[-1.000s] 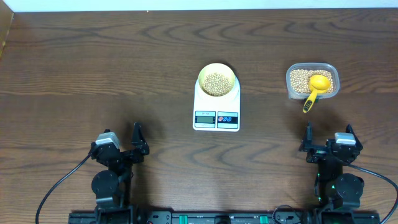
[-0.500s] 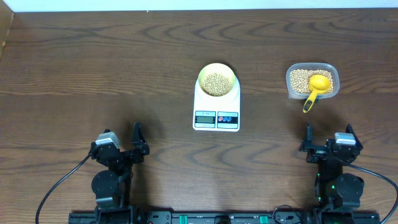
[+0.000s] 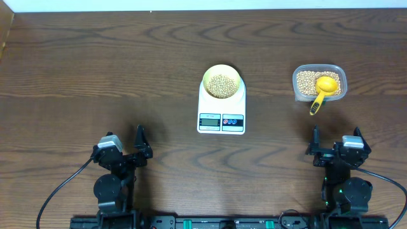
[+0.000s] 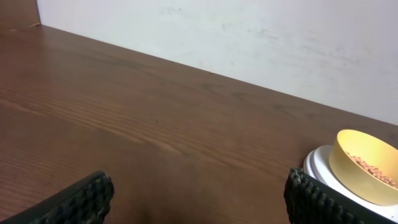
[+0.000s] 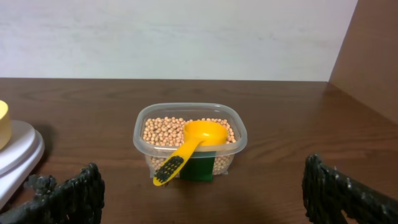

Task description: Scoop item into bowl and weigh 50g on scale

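The pale-yellow bowl sits on the white scale at the table's middle, with a heap of tan beans inside it. From the left wrist view the bowl shows at the right edge, on the scale. More beans fill a clear tub to the right, and a yellow scoop lies in it with its handle over the near rim. In the right wrist view the tub and scoop are straight ahead. My left gripper and right gripper rest near the front edge, both open and empty.
A white wall runs along the far edge of the dark wooden table. A wooden panel stands at the right side. Black cables trail from both wrists.
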